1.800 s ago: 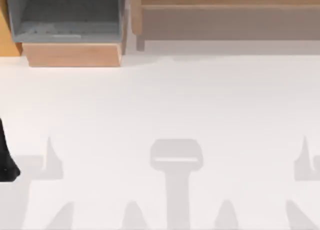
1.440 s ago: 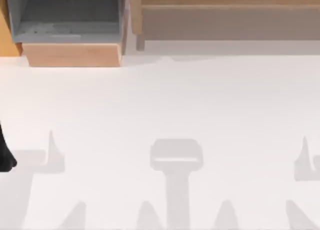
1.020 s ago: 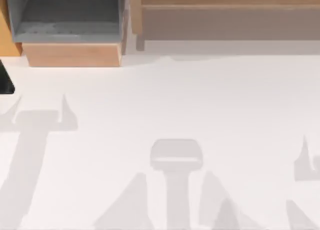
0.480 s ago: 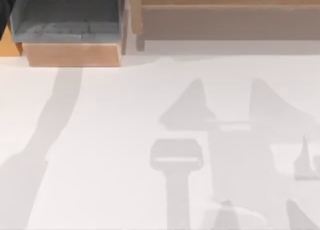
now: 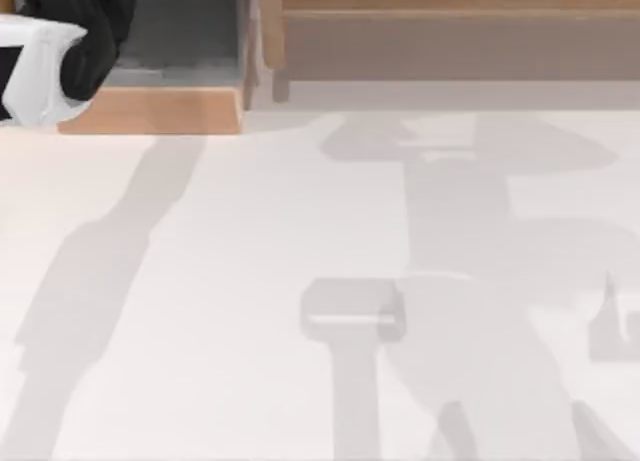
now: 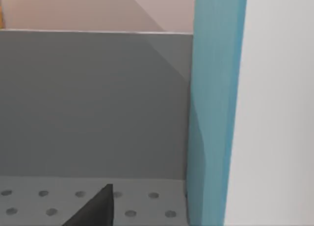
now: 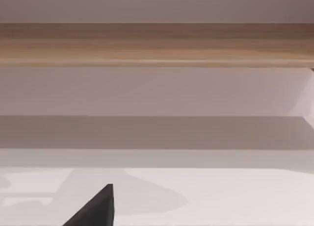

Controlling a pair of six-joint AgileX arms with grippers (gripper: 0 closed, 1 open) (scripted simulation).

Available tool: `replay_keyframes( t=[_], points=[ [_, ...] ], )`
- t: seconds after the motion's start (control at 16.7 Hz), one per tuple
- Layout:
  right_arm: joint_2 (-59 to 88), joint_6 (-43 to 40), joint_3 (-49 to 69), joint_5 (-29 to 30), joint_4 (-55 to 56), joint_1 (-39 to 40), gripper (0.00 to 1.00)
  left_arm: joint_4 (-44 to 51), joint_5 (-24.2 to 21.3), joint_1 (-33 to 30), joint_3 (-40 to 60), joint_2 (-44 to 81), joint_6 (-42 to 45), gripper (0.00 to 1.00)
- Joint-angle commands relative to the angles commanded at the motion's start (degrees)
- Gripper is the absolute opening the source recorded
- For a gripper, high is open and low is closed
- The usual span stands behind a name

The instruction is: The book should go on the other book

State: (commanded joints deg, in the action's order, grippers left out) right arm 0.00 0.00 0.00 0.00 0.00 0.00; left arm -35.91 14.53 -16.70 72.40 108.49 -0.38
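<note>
A tall blue slab (image 6: 214, 108), which looks like a book's spine, stands upright at the side of a grey compartment with a perforated floor (image 6: 59, 199). A plain white face (image 6: 279, 113) adjoins it, and I cannot tell whether that is the other book. My left arm (image 5: 75, 31), black and white, hangs over the grey open box (image 5: 180, 41) at the table's back left. A dark part of my left gripper (image 6: 95, 211) juts into the compartment, short of the blue slab. A dark part of my right gripper (image 7: 95, 209) hovers above the white table.
A long wooden shelf (image 5: 450, 21) runs along the back right, and it also faces the right wrist camera as a wooden shelf (image 7: 157, 44). A wooden ledge (image 5: 150, 111) fronts the grey box. Broad arm shadows lie on the white table (image 5: 250, 281).
My left arm has swung from the table's left edge up to the back left, over the grey box. Its shadow swept across the table toward the right.
</note>
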Motion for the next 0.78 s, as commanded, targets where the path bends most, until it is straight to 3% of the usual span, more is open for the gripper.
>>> replay_keyframes(
  t=[0.48,0.78],
  points=[
    [0.0,0.0,0.0,0.0,0.0,0.0,1.00,-0.7,0.1,0.1,1.3,2.0,0.0,1.00],
    [0.0,0.0,0.0,0.0,0.0,0.0,1.00,-1.2,-3.6,3.6,1.1,2.2,0.2,1.00]
  ],
)
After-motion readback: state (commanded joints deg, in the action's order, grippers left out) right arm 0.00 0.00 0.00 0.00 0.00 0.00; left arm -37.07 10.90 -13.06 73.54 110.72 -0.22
